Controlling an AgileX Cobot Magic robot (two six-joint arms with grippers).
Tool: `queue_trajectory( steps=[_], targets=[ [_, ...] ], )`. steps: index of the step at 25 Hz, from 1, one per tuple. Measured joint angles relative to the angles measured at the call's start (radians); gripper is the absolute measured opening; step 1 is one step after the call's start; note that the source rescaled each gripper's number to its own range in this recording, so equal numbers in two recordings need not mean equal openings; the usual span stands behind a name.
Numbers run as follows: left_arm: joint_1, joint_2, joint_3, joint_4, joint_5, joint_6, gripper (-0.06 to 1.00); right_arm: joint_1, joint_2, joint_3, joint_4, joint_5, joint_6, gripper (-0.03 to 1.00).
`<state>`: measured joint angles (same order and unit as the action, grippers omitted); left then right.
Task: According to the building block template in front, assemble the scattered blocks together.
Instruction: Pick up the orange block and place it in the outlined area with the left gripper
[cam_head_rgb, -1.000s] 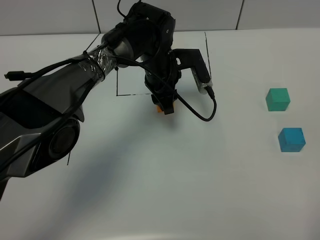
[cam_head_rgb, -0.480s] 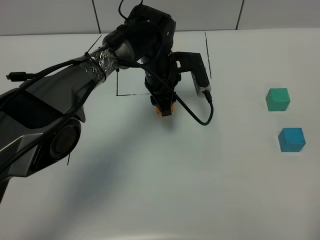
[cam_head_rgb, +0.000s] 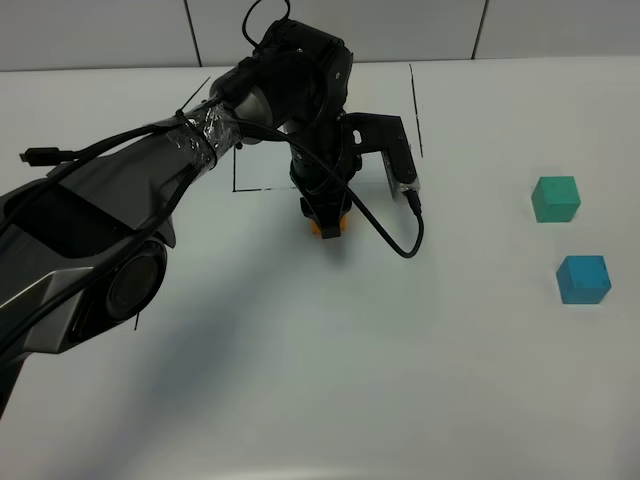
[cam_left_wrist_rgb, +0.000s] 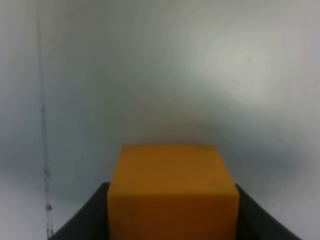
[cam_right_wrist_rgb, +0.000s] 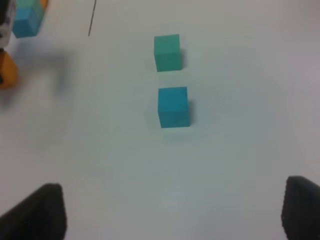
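Note:
My left gripper (cam_head_rgb: 328, 220) reaches over the middle of the table and is shut on an orange block (cam_head_rgb: 326, 227), low over the white surface, just in front of a black drawn square (cam_head_rgb: 262, 188). In the left wrist view the orange block (cam_left_wrist_rgb: 172, 192) sits between the two dark fingers. A green block (cam_head_rgb: 555, 198) and a blue block (cam_head_rgb: 583, 278) lie apart at the right. The right wrist view shows the green block (cam_right_wrist_rgb: 167, 52) and blue block (cam_right_wrist_rgb: 173, 106) ahead of my open, empty right gripper (cam_right_wrist_rgb: 170, 212). The right arm is out of the exterior view.
A light-blue block with an orange piece beside it (cam_right_wrist_rgb: 26, 20) shows at the corner of the right wrist view; the left arm hides it in the exterior view. A black line (cam_head_rgb: 415, 105) runs on the table (cam_head_rgb: 300, 380). A cable (cam_head_rgb: 400, 235) hangs off the left wrist.
My left gripper has moved slightly down with the orange block in it, and its wrist has turned a little. The green and blue blocks have not moved.

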<state>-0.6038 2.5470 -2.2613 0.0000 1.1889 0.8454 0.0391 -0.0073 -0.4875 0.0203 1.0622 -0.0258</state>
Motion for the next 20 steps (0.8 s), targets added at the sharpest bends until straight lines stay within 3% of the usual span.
queue_trajectory(
  steps=[20],
  targets=[
    [0.000,0.017,-0.002,0.000,0.000,0.057,0.00,0.000,0.000,0.000,0.000,0.000,0.000,0.75]
  ],
)
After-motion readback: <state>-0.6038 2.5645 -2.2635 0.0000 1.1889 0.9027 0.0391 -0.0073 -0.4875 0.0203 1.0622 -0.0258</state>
